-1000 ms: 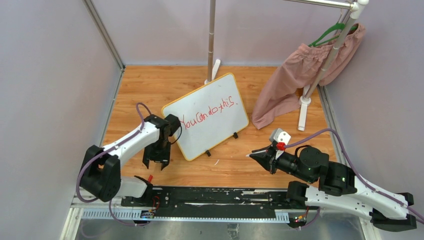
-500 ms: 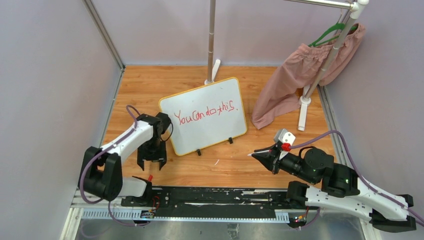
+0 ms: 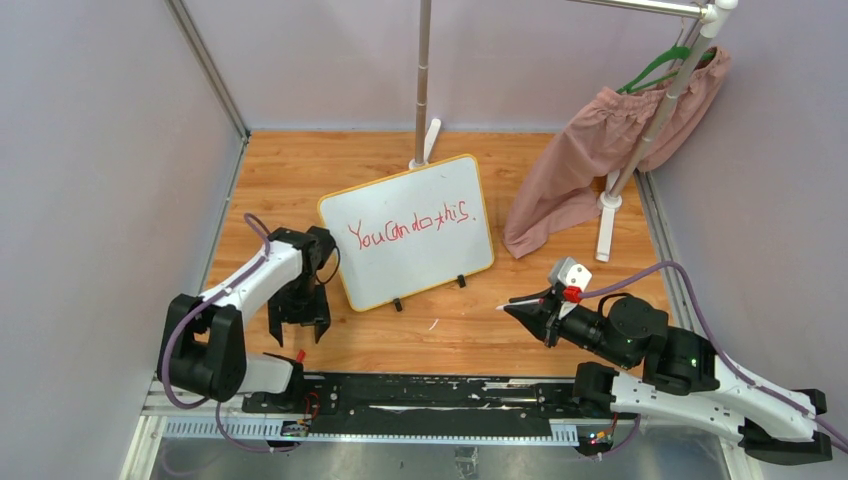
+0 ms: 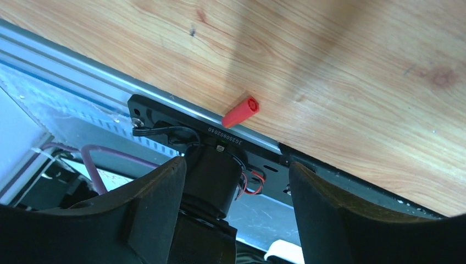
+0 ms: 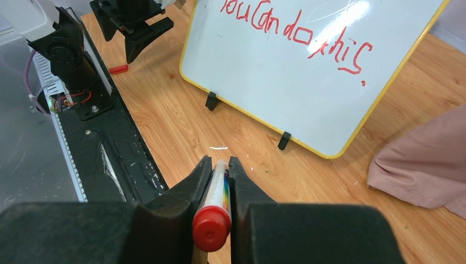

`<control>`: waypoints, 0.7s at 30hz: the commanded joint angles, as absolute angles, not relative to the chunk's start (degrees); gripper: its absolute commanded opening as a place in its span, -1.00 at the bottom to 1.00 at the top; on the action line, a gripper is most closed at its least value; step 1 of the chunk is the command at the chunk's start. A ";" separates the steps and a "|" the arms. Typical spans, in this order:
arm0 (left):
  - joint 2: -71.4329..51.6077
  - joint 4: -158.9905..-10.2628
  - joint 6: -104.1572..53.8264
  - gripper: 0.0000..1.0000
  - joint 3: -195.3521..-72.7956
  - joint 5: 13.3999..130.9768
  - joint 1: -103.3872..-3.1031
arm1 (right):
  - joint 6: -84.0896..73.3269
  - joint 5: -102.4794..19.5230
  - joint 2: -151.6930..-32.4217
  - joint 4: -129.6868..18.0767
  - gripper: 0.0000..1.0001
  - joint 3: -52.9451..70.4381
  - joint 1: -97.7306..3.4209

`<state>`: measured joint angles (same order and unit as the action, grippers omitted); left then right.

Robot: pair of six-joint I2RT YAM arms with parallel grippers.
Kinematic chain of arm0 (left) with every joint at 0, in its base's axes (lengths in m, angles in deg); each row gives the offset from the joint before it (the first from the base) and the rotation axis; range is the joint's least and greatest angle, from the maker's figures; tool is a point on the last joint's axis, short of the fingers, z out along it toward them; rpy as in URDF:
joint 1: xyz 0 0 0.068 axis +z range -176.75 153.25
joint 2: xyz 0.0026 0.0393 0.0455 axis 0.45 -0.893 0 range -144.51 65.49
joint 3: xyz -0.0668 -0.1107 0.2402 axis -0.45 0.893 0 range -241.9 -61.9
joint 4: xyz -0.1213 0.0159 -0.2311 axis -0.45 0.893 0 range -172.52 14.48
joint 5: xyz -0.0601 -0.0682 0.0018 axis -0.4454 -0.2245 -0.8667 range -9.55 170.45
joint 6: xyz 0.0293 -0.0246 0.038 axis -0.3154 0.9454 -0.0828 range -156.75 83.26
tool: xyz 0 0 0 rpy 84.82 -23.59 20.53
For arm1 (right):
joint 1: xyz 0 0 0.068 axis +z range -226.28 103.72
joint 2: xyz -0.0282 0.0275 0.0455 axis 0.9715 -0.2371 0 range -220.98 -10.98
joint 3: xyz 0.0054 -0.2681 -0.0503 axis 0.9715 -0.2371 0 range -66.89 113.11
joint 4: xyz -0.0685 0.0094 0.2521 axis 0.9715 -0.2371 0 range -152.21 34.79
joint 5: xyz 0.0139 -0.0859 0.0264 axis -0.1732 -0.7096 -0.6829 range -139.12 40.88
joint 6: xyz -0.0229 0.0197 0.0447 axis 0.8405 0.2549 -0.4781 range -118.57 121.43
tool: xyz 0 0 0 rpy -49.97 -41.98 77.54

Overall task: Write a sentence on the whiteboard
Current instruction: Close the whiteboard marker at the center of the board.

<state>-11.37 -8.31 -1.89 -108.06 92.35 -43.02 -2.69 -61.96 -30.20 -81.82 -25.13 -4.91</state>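
Pink garment [image 3: 585, 160] on rack right of whiteboard [image 3: 410, 230]; red cap [image 4: 240, 111] at near edge.

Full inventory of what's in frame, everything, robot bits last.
whiteboard: 1, white with yellow-orange rim, mid table, black clip feet on near edge
sentence: 1 line, red, slanted across the board
marker: 1, white barrel with red end, in the right gripper
red cap: 1, red, on the wood by the left arm's base
pink garment: 1, pink, hanging from green hanger on rack, far right
rack poles: 2, metal, back centre and right
table: 1, wood
left gripper: 1, black, open, left of board
right gripper: 1, black, shut on marker
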 commanded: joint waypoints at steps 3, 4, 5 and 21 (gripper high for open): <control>-10.11 -8.19 -2.36 0.45 -107.80 92.86 -39.54 | -1.47 -63.70 -28.68 -80.75 -1.00 -25.58 -4.91; -10.67 -8.25 -2.36 0.44 -107.76 92.97 -39.43 | -1.49 -63.85 -28.56 -80.78 -1.00 -25.58 -4.96; -11.90 -8.21 -2.37 0.42 -107.78 93.01 -39.41 | -1.47 -63.99 -28.45 -80.76 -1.00 -25.58 -4.92; -14.61 -7.76 -2.89 0.35 -109.09 94.03 -39.40 | -1.26 -64.89 -26.99 -80.96 -1.00 -25.84 -4.93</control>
